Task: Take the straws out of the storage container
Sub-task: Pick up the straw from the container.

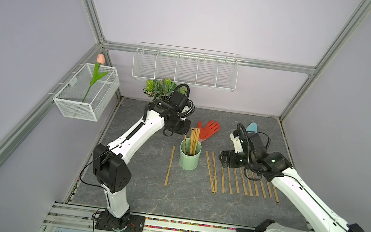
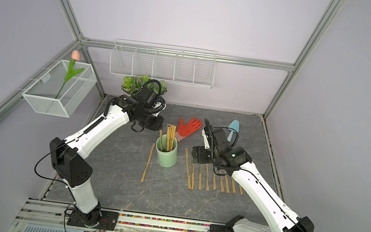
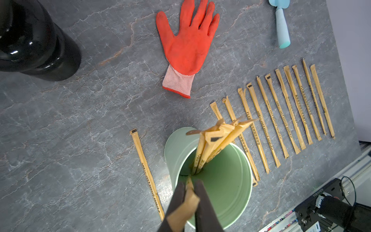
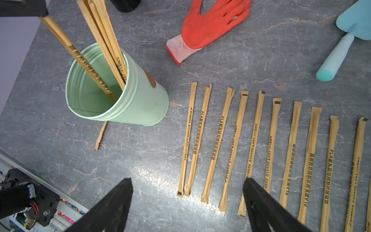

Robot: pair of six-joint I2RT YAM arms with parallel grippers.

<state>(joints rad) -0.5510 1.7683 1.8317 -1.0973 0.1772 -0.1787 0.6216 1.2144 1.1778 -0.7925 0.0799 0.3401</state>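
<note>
The pale mint-green storage container point(image 1: 188, 162) point(image 2: 165, 159) point(image 3: 230, 180) point(image 4: 140, 104) stands upright mid-table. Several straws point(image 1: 194, 138) point(image 3: 212, 144) point(image 4: 104, 34) stand in it. My left gripper point(image 1: 184, 132) point(image 3: 189, 186) is above its far-left rim, shut on the top end of one leaning straw point(image 3: 188, 200) point(image 4: 76, 54) whose lower end is still inside. Another straw point(image 1: 169, 166) lies left of the container. A row of several straws point(image 1: 239, 181) point(image 4: 253, 140) lies to its right. My right gripper point(image 1: 221, 158) point(image 4: 187, 180) hangs open over that row's far ends, holding nothing.
A red glove point(image 1: 208, 129) and a light blue trowel point(image 1: 252, 127) lie behind the container. A black vase with a leafy plant point(image 1: 158, 88) point(image 3: 34, 40) stands at the back left. White wire baskets point(image 1: 185, 67) point(image 1: 86, 92) hang on the walls.
</note>
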